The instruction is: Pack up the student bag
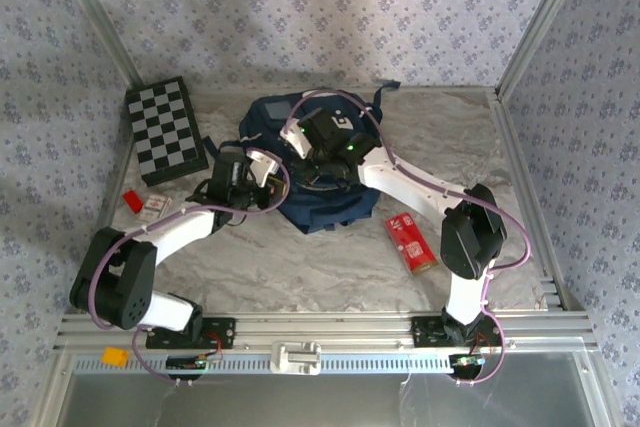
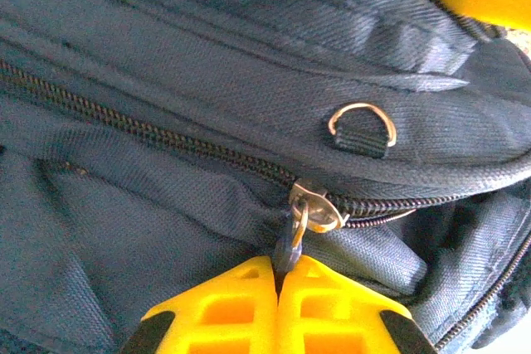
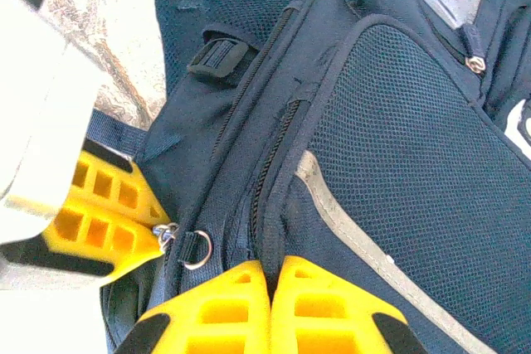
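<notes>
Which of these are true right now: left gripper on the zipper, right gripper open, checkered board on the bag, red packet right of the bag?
The left gripper is shut on the zipper pull: true.
The right gripper is open: false; it is shut on the student bag's fabric.
The checkered board lies on the bag: false; it lies on the table, left of it.
The red packet lies right of the bag: false; it lies left of it.
</notes>
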You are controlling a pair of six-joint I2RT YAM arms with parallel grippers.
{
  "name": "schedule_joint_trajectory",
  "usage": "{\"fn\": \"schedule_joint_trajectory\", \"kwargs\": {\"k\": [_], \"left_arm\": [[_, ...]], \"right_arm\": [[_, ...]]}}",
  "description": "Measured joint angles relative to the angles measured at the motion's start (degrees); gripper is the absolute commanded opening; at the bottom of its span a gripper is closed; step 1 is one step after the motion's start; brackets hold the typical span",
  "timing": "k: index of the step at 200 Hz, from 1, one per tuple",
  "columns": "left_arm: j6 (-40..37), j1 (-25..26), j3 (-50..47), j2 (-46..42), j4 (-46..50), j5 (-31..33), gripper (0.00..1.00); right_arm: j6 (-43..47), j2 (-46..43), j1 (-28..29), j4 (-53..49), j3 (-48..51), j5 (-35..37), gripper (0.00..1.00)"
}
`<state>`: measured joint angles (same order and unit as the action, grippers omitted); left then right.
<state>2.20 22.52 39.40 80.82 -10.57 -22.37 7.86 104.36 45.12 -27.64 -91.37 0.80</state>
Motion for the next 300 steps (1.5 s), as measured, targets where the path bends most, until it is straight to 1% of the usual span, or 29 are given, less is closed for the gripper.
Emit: {"fn": "schedule_joint_trajectory", "kwargs": {"k": [16, 46, 50, 55, 58, 63, 69, 89, 97, 106, 123, 146, 157, 165, 187, 200, 227, 244, 268, 290, 300], "left_arm": [[-0.2, -1.0, 0.0, 0.1, 0.1, -1.3, 0.0], [-0.2, -1.1, 0.2, 0.2, 0.3, -1.8, 0.0], [-0.2, -1.1, 0.2, 0.2, 0.3, -1.9, 0.0], [0.0, -1.1, 0.2, 0.3, 0.3, -1.9, 0.0], [0.1, -1.1, 0.3, 0.5, 0.3, -1.9, 0.0], [0.3, -1.1, 0.3, 0.7, 0.2, -2.1, 0.0], [0.5, -1.1, 0.3, 0.9, 0.1, -2.2, 0.0], [1.4, -1.6, 0.3, 1.9, 0.1, -0.7, 0.0], [1.6, -1.9, 0.4, 2.4, 0.1, -0.3, 0.0], [2.0, -1.9, 0.4, 2.8, 0.1, 0.2, 0.0], [2.4, -1.9, 0.4, 3.1, 0.1, 0.9, 0.0], [3.0, -1.9, 0.4, 3.4, 0.1, 1.1, 0.0], [3.2, -1.9, 0.5, 3.6, 0.1, 1.1, 0.0], [3.3, -1.9, 0.5, 3.8, 0.1, 1.1, 0.0], [3.3, -1.8, 0.9, 3.9, 0.4, 1.1, 0.0], [3.3, -1.7, 1.1, 3.9, 0.5, 1.1, 0.0], [3.3, -1.7, 1.3, 3.9, 0.6, 1.1, 0.0], [3.3, -1.5, 1.4, 4.0, 0.9, 1.2, 0.0], [3.2, -1.4, 2.1, 4.2, 1.9, 1.2, 0.0], [3.2, -1.4, 2.5, 4.5, 2.4, 1.2, 0.0], [3.0, -1.4, 2.6, 4.5, 2.9, 1.3, 0.0]], "right_arm": [[0.5, 0.1, 0.3, 0.3, 0.0, 0.0, 0.0], [0.3, 0.4, 0.3, 0.5, 0.0, -0.4, 0.0], [0.2, 0.4, 0.3, 0.5, 0.0, -0.5, 0.03], [-0.4, 0.4, 0.2, 0.5, 0.0, -0.6, 0.1], [-0.9, 0.4, 0.2, 0.5, 0.0, -0.7, 0.16], [-1.4, 0.4, 0.0, 0.5, 0.0, -1.1, 0.31], [-2.5, 0.4, -0.2, 0.5, 0.1, -1.6, 0.41], [-7.2, -1.8, -0.5, -0.5, 2.6, -2.6, 0.58], [-9.8, -3.5, -0.5, -0.9, 4.3, -3.1, 0.59], [-14.4, -6.0, -0.5, -1.9, 6.3, -3.4, 0.6], [-24.6, -11.0, -0.6, -3.7, 9.8, -3.4, 0.68], [-42.4, -18.2, -1.3, -3.8, 17.6, -3.6, 0.69], [-49.9, -20.2, -1.5, -2.9, 21.8, -3.7, 0.69], [-54.9, -20.5, -1.5, -2.5, 24.2, -3.6, 0.71], [-67.1, -18.0, -1.0, -2.7, 26.4, -2.3, 0.81], [-72.4, -16.8, -0.9, -2.3, 26.4, -1.2, 0.84], [-81.5, -15.3, -0.6, -1.2, 26.2, 2.2, 0.98], [-85.5, -12.8, -0.3, -1.7, 24.2, 4.2, 0.99], [-89.6, -8.2, 0.3, -1.3, 21.7, 5.6, 0.93], [-91.9, -4.2, 1.3, -2.0, 20.3, 6.7, 0.78], [-92.1, -2.7, 1.6, -2.2, 19.7, 7.0, 0.68]]}}
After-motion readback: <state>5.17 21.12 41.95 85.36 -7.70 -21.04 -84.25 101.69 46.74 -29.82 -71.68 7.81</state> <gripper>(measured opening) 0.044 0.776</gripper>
